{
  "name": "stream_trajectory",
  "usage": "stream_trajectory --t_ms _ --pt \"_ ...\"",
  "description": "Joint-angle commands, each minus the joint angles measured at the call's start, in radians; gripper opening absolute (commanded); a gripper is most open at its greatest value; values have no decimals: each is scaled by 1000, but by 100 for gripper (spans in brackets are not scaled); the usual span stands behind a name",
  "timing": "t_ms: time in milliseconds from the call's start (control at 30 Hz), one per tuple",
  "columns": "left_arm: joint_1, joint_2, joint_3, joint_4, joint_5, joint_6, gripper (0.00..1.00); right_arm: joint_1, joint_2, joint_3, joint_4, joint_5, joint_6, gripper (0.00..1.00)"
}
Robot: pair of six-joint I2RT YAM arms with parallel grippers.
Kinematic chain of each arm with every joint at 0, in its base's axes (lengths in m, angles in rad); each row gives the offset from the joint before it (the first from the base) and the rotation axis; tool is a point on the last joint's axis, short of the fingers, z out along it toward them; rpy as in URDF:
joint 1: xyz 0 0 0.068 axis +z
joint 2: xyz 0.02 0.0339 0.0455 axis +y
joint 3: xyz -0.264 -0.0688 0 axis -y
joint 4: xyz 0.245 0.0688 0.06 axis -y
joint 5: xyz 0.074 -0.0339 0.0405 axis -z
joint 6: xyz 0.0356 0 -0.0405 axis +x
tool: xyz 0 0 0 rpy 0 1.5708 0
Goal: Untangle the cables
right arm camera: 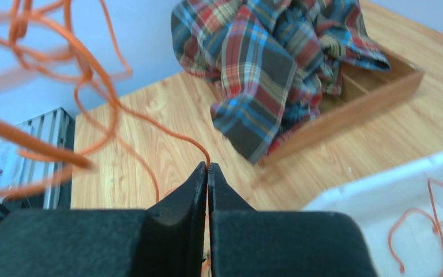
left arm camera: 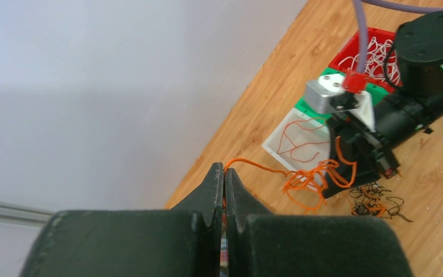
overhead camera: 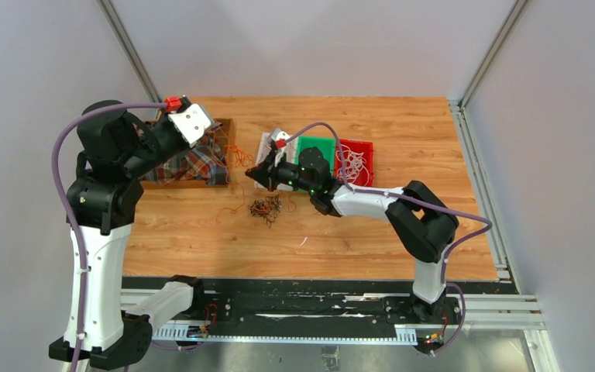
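No readable text in any of the three views; no labels, brands, numbers or signs legible.

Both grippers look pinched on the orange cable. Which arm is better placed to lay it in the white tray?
Right. The right gripper, shut on the orange cable, hangs beside the white tray, which already holds orange cables. The left gripper pinches the same cable farther off, by the plaid cloth.
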Motion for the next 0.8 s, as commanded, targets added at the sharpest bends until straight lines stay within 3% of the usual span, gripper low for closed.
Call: stream_trajectory --t_ms 0,133,267,467,767 --pt "-6 -6 48 10 -46 39 0 9 -126 -153 79 88 -15 1" --pt "-6 2 52 59 -126 51 0 5 -260 -327 62 158 -22 1" --pt "-6 -1 26 153 -243 75 0 -7 -397 -469 -60 279 17 1" --pt "-6 -6 2 319 -379 87 0 -52 -577 -617 -222 477 178 1" --pt "-6 -48 -47 597 -502 38 0 -56 -810 -791 -416 717 294 1"
